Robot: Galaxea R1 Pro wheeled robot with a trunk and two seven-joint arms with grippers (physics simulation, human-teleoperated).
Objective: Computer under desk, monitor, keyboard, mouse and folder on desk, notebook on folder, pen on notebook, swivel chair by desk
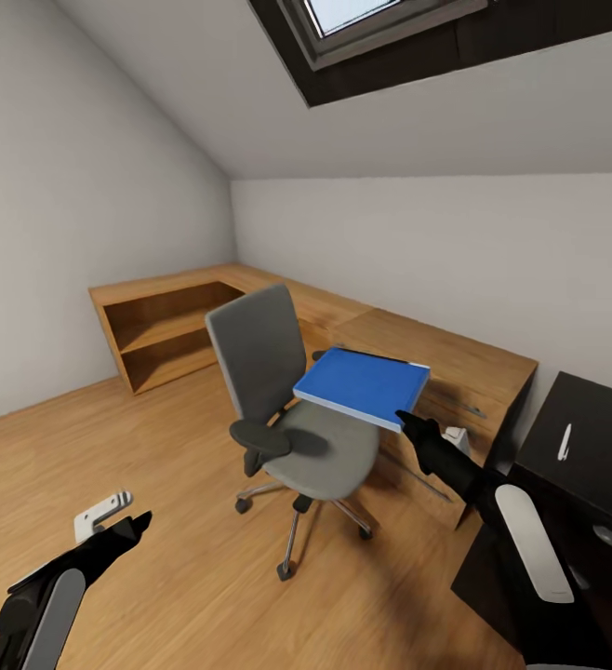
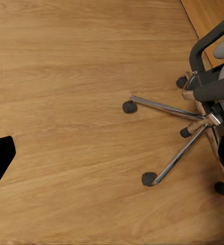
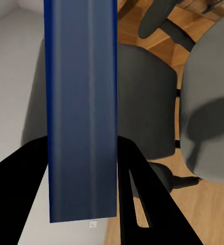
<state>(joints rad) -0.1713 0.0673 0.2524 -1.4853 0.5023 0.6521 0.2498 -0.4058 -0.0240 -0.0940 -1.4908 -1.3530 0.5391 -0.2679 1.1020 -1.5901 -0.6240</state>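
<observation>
The bright blue folder (image 1: 362,383) hangs tilted just above the grey swivel chair (image 1: 329,451), lifted off its seat. My right gripper (image 1: 406,421) is shut on the folder's near corner. In the right wrist view the folder's edge (image 3: 81,112) runs between the two black fingers (image 3: 142,199), with the chair seat (image 3: 147,102) below. My left gripper (image 1: 129,521) hovers open low over the floor, left of the chair's chrome base (image 2: 193,120). The black desk (image 1: 594,419) is at the right, with a slim white pen (image 1: 564,442) on it. Monitor, keyboard, mouse, notebook and computer are out of view.
Low light-wood cabinets (image 1: 166,326) run along the back walls behind the chair and up to the desk (image 1: 436,363). Open wooden floor (image 1: 176,558) lies left of and in front of the chair. A sloped ceiling with a skylight (image 1: 380,28) is overhead.
</observation>
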